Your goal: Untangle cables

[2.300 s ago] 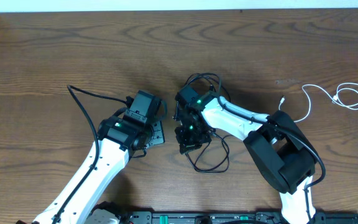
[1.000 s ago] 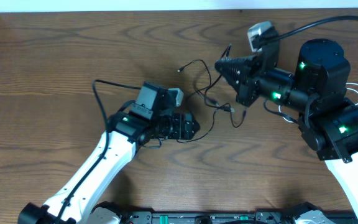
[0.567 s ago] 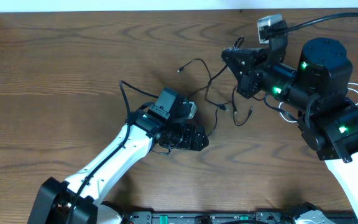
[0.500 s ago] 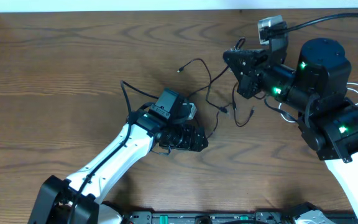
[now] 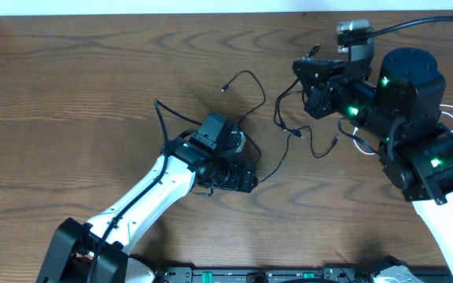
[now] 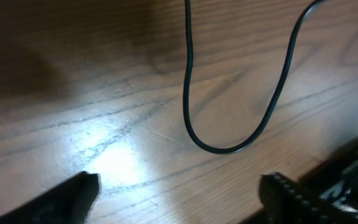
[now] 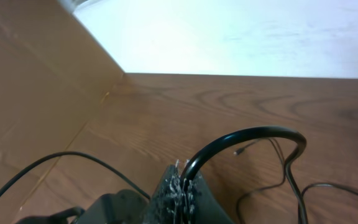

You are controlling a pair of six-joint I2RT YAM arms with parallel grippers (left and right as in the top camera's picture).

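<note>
Two arms reach over a brown wooden surface (image 5: 69,94); the right arm (image 5: 427,157), black and white, fills the right side, and the white left arm (image 5: 140,204) runs from the near edge toward the middle. The right end effector (image 5: 301,69) is raised at the far right of centre, its fingers closed on a strand of the black cables (image 7: 260,130), which arches up out of the tips in the right wrist view; from there the thin cords hang and trail down to the surface, spreading left across the middle, one plug end lying far and left of centre. The left end effector (image 5: 246,179) sits low near the middle, its fingers spread wide and gripping nothing; a U-shaped loop (image 6: 222,149) of black cord lies on the wood just ahead of them, touching neither finger. A white cable (image 5: 450,118) lies at the far right edge, mostly hidden behind the right arm, apart from the black ones.
</note>
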